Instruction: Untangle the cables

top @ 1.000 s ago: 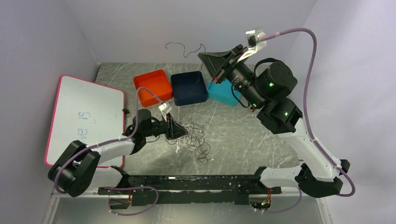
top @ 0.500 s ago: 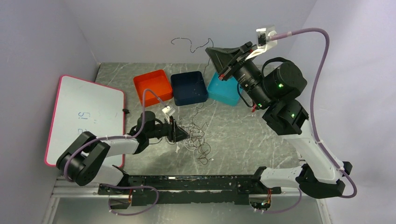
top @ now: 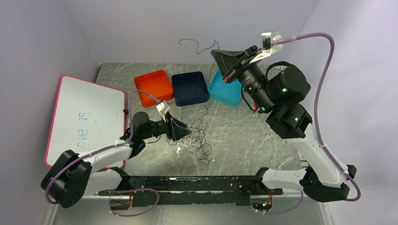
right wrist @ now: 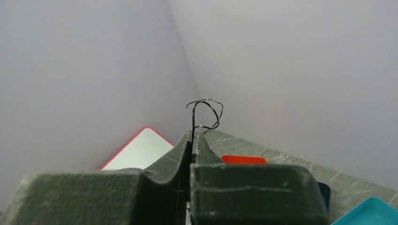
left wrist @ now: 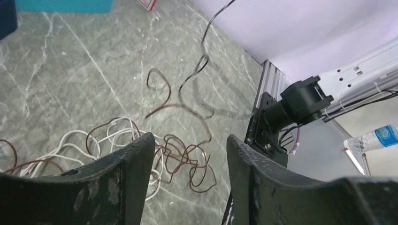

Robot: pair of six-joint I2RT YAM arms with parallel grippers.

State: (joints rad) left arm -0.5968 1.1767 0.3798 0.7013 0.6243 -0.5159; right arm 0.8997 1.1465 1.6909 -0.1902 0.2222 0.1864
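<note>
A tangle of cables (top: 198, 142), white and brownish-red, lies mid-table. My left gripper (top: 182, 131) hovers at the pile's left edge, open, nothing between its fingers. In the left wrist view the left gripper (left wrist: 190, 140) frames brownish-red loops (left wrist: 187, 159), with white loops (left wrist: 110, 138) to the left. A black cable (left wrist: 202, 58) rises out of the pile. My right gripper (top: 217, 54) is high near the back wall, shut on that black cable (top: 193, 47); the free end curls beyond the jaws. The right wrist view shows the right gripper (right wrist: 193, 137) pinching the black cable (right wrist: 205, 108).
Three bins stand at the back: orange (top: 154, 86), navy (top: 189, 88) and teal (top: 224, 93). A pink-rimmed whiteboard (top: 84, 119) lies at the left. The black rail (top: 187, 183) runs along the near edge. Walls close in on three sides.
The left gripper has opened beside the pile. The right gripper has lifted higher and a little to the right, drawing the black cable up with it.
</note>
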